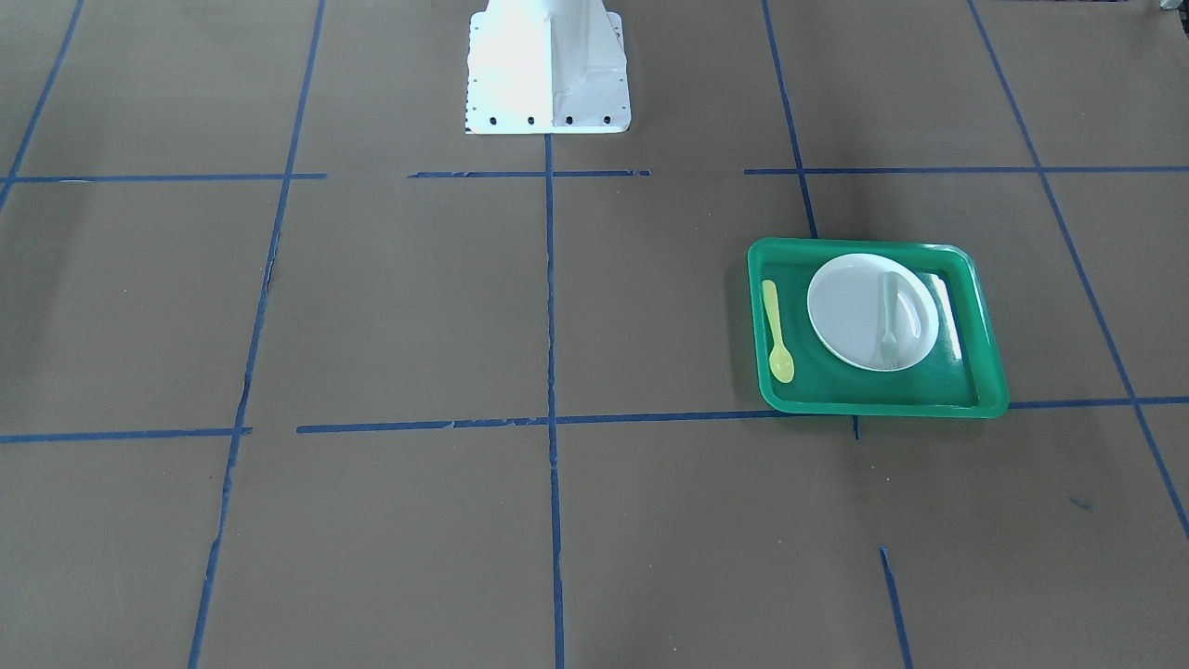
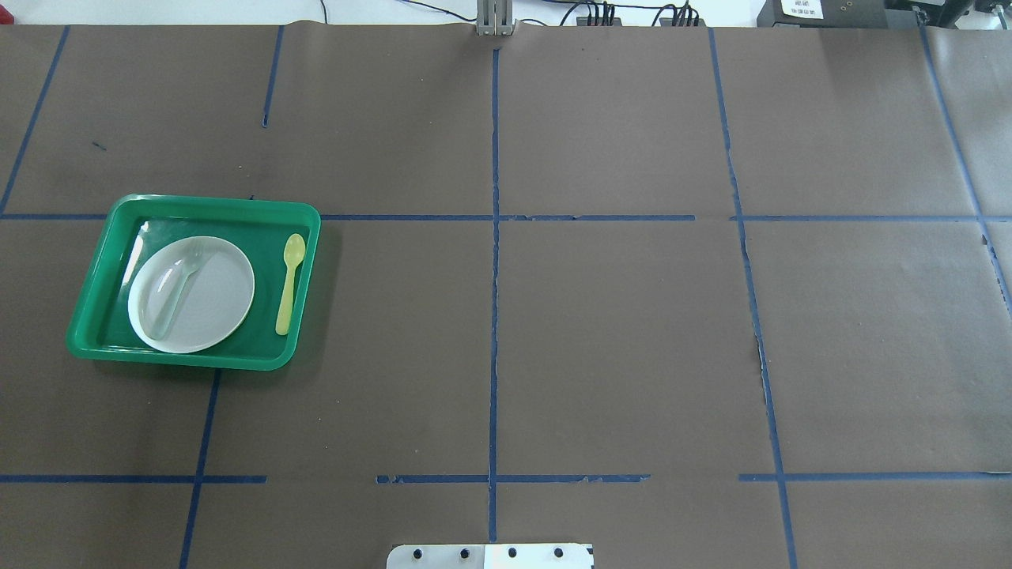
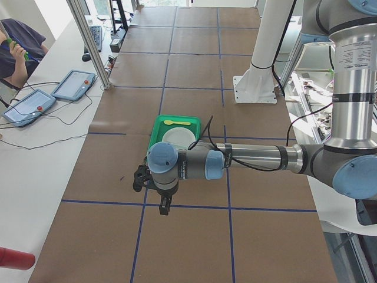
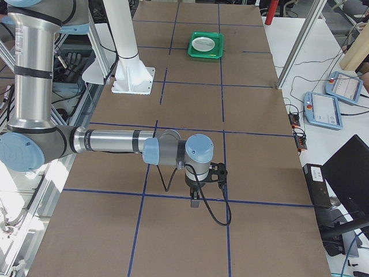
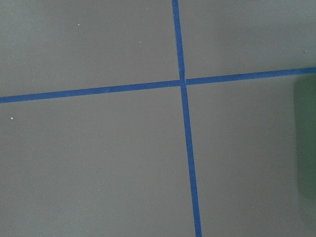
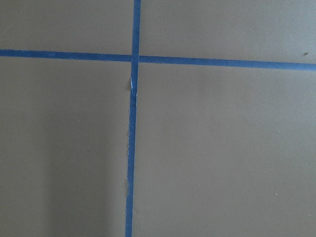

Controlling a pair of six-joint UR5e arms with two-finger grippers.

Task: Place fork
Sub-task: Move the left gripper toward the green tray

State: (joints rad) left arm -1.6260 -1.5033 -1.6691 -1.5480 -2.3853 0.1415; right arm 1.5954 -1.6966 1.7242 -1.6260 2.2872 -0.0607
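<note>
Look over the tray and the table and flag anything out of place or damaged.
The fork lies slanted on top of the plate, while the yellow spoon sits beside the plate on the tray floor. The blue tape on the table is frayed in spots. Nothing spilled.

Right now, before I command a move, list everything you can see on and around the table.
tray: one, green, on the robot's left half of the table.
plate: one, white, inside the tray.
fork: one, pale translucent, lying on the plate.
spoon: one, yellow, on the tray floor beside the plate, apart from it.
table: one, brown cover with a blue tape grid.
teach pendants: two, blue-edged, on the side bench.
left gripper: one, dark, above bare table near the tray; open or shut cannot be told.
right gripper: one, dark, above bare table far from the tray; open or shut cannot be told.
</note>
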